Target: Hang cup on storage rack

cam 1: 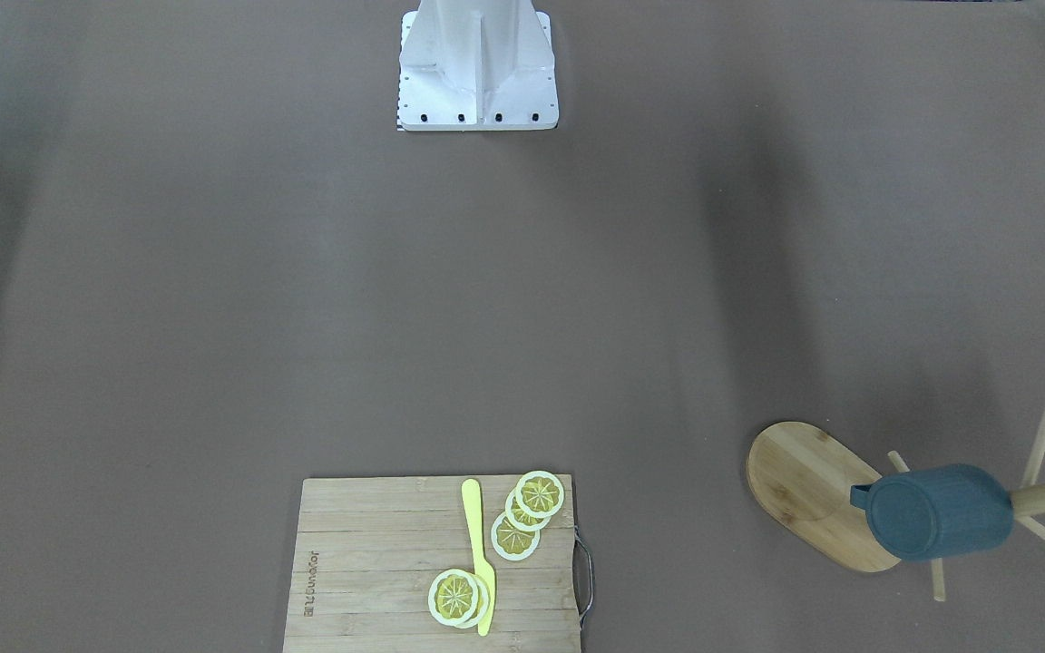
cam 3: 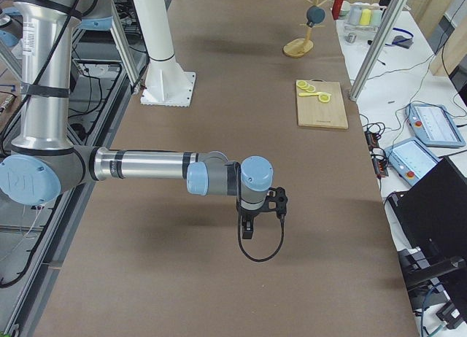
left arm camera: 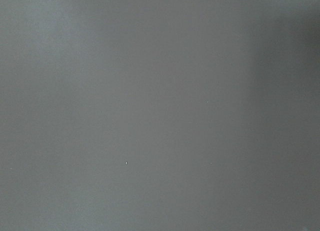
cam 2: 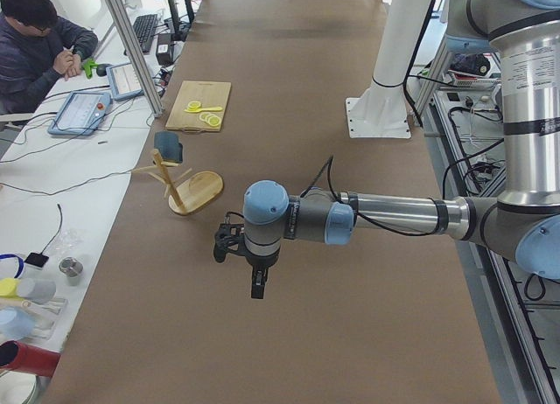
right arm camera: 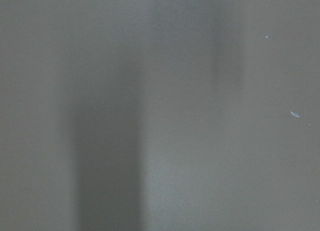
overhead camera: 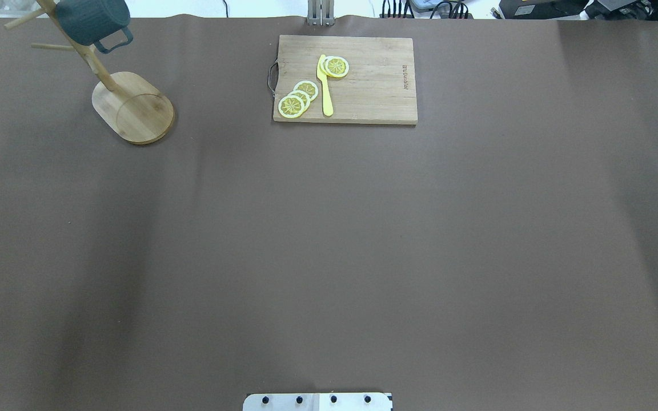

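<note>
The dark blue-grey cup (cam 1: 940, 512) hangs by its handle on a peg of the bamboo storage rack (cam 1: 804, 481), side towards the front-facing camera. In the overhead view the cup (overhead camera: 92, 20) and the rack (overhead camera: 135, 108) are at the far left corner. Both also show in the left side view, cup (cam 2: 166, 146) and rack (cam 2: 197, 192). My left gripper (cam 2: 258, 286) hangs over bare table, well apart from the rack; I cannot tell whether it is open or shut. My right gripper (cam 3: 246, 231) is far from the rack (cam 3: 297, 47); I cannot tell whether it is open or shut. Both wrist views show only table.
A rectangular bamboo cutting board (overhead camera: 374, 85) with lemon slices (overhead camera: 297, 100) and a yellow knife (overhead camera: 324, 85) lies at the table's far middle. The robot's white base (cam 1: 477, 82) stands at the near edge. A seated person (cam 2: 35, 45) is beyond the far side.
</note>
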Tool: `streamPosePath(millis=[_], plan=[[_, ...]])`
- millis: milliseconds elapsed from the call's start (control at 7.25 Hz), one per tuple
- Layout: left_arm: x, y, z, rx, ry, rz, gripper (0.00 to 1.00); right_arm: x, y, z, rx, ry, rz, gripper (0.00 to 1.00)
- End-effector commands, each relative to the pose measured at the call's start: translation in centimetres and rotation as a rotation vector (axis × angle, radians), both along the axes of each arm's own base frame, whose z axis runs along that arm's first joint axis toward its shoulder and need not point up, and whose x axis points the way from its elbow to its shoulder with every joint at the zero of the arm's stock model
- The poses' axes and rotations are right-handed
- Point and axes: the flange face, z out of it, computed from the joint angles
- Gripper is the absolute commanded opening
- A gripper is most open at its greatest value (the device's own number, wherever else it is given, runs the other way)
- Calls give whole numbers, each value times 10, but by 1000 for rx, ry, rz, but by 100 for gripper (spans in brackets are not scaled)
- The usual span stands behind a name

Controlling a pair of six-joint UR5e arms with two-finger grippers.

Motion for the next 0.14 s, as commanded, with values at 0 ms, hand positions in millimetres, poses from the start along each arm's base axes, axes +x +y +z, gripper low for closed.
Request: streamPosePath(millis=[0], plan=[[0,1,0,0,4,0,99,0,0,0,0,0,0,100]])
